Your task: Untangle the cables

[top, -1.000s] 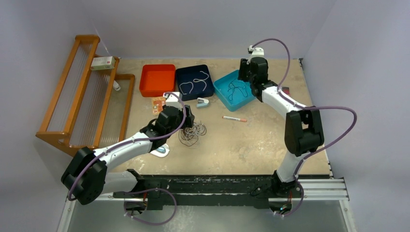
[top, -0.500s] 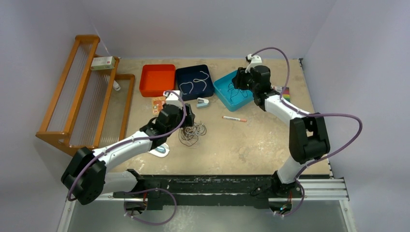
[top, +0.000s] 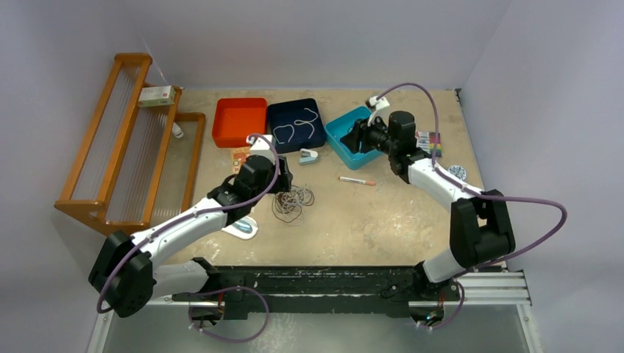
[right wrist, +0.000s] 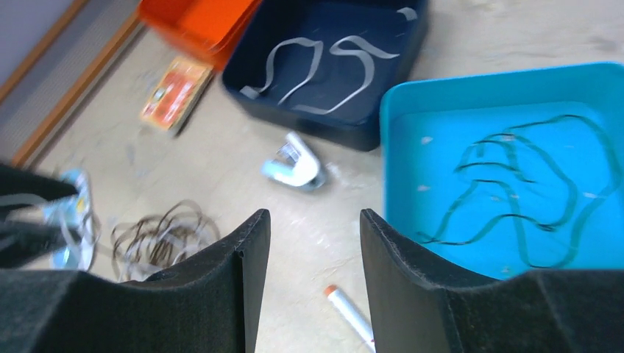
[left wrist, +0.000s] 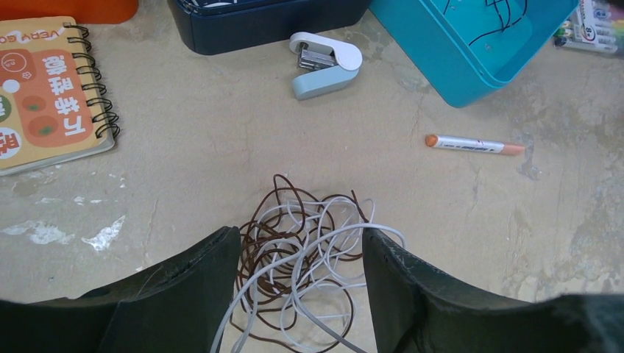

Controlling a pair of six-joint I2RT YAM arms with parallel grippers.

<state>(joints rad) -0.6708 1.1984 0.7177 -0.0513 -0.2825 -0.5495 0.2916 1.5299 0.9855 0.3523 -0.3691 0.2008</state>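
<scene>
A tangle of white and dark brown cables (top: 293, 202) lies on the table in front of the trays. My left gripper (left wrist: 300, 234) is open and straddles the tangle (left wrist: 309, 257), and one white strand lies over its right fingertip (left wrist: 370, 239). In the top view the left gripper (top: 283, 182) is at the tangle's far-left edge. My right gripper (right wrist: 314, 215) is open and empty, hovering over the teal tray (right wrist: 412, 110). A black cable (right wrist: 515, 191) lies in that tray. A white cable (right wrist: 324, 66) lies in the navy tray (top: 274, 118).
A red-and-white pen (top: 357, 180) and a stapler (top: 309, 155) lie between the trays and the tangle. An orange tray (top: 240, 121), a spiral notebook (left wrist: 44, 88) and a wooden rack (top: 125, 140) are on the left. A marker pack (top: 429, 140) lies at the right.
My right gripper has swung a little toward the left and nearer, still above the teal tray. The left gripper's jaws have narrowed a little around the tangle.
</scene>
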